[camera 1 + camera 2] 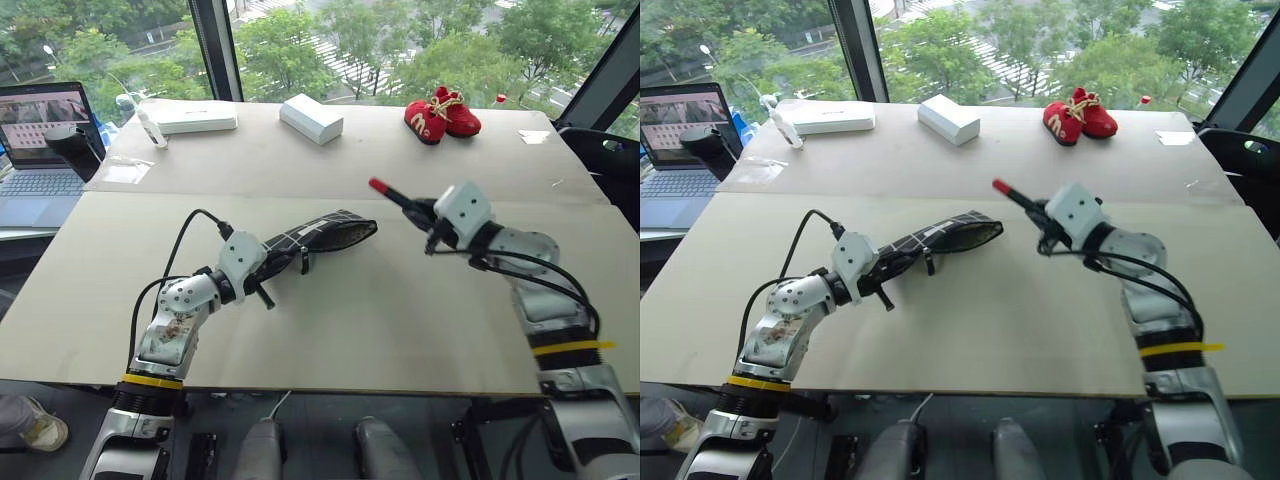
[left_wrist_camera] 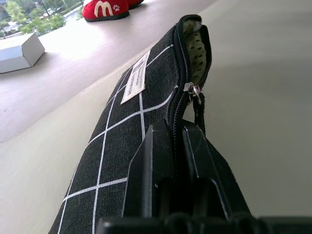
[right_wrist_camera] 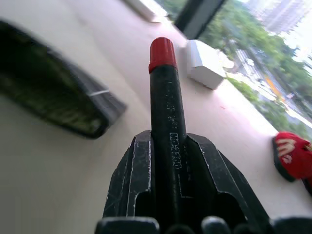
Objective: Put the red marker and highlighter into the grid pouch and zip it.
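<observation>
My left gripper (image 1: 272,262) is shut on the near end of the grid pouch (image 1: 320,232), a black fabric pouch with white lines, and holds it just over the table. The pouch's mouth (image 2: 195,44) gapes open toward the right arm, and the zipper pull (image 2: 195,91) hangs partway along. To the right of the mouth, my right gripper (image 1: 418,212) is shut on the red marker (image 1: 385,190). The marker's dark body sits between the fingers (image 3: 131,170) and its red end (image 3: 162,51) points up and toward the pouch. The highlighter is out of view.
At the table's far side lie a white box (image 1: 311,118), a flat white device (image 1: 195,120) and a pair of small red shoes (image 1: 441,113). An open laptop (image 1: 40,150) stands off the table's left edge. A seam (image 1: 300,196) crosses the tabletop.
</observation>
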